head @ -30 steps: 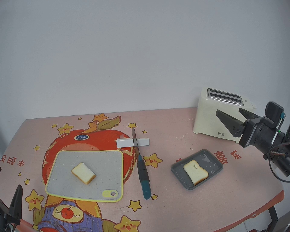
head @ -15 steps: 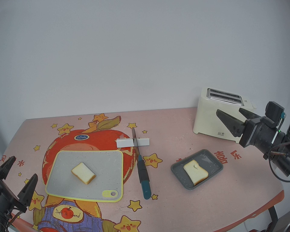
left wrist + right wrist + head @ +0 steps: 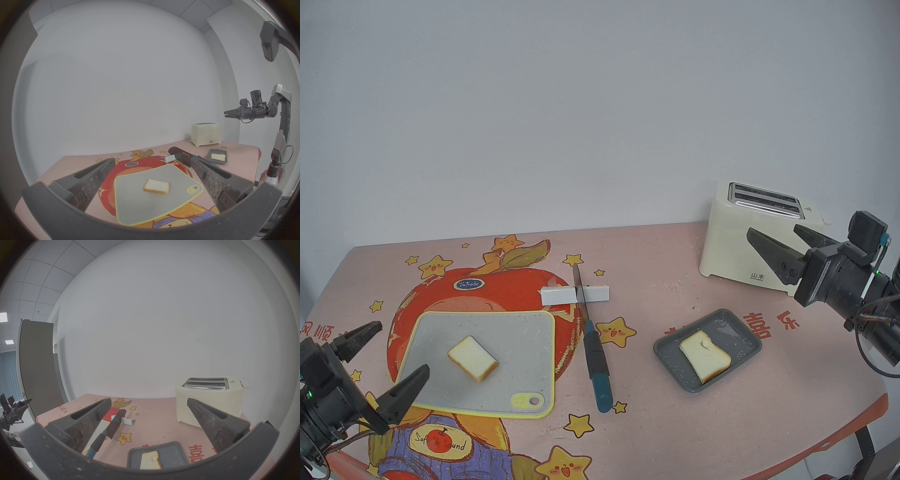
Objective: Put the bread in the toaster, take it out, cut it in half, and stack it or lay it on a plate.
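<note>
One piece of bread [image 3: 473, 358] [image 3: 156, 186] lies on the grey cutting board [image 3: 444, 384] [image 3: 131, 200]. A second piece of bread [image 3: 705, 355] [image 3: 149, 460] lies on the dark grey plate [image 3: 737, 331] [image 3: 175, 454]. The cream toaster [image 3: 756, 237] [image 3: 209, 399] [image 3: 205, 133] stands at the back right with its slots bare. A teal-handled knife [image 3: 592, 347] [image 3: 104, 432] rests on a white block [image 3: 575, 294]. My left gripper [image 3: 390, 359] [image 3: 153, 170] is open at the table's front left, just left of the board. My right gripper [image 3: 782, 244] [image 3: 148, 410] is open in the air by the toaster.
The pink table [image 3: 650, 269] with an apple and star print holds everything; its front right edge [image 3: 825, 440] is near the plate. A plain white wall stands behind. Bare tabletop lies between the knife and the plate.
My left gripper has come up from the front left corner toward the cutting board. The right arm, both bread pieces and the knife have stayed put.
</note>
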### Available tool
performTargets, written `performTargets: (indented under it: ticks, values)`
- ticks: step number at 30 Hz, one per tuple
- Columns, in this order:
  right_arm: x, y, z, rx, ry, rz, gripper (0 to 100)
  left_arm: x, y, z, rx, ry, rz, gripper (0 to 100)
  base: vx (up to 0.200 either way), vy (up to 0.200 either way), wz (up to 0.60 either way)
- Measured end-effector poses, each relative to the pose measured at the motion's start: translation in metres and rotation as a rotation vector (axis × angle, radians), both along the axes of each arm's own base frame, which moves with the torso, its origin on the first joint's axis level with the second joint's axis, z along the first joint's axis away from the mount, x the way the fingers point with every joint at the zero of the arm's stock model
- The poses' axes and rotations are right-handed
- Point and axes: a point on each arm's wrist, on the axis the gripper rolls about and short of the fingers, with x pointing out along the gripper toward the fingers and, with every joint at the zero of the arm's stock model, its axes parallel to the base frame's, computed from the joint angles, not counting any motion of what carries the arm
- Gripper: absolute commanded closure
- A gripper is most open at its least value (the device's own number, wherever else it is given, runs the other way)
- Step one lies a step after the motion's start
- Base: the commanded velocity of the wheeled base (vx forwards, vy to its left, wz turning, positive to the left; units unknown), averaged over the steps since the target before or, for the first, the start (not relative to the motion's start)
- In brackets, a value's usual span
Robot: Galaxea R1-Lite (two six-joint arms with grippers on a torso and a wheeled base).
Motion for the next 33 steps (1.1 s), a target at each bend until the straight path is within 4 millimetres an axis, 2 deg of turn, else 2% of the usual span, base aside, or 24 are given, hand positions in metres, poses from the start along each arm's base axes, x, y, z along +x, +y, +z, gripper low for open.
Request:
performTargets:
  ticks: [9,21,33]
  values:
    - [0.001,0.000,-0.002,-0.004,0.006,0.000,0,0.012,-0.013,-0.011,0.030,0.097,-0.132,0,0.000,0.000,0.00]
    - [0.007,-0.001,-0.006,-0.019,0.022,-0.023,0,0.018,-0.023,-0.018,0.099,0.117,-0.212,0,0.000,0.000,0.00]
    - [0.016,-0.004,-0.012,-0.034,0.044,-0.060,0,0.032,-0.028,-0.020,0.088,0.170,-0.057,0,0.000,0.000,0.00]
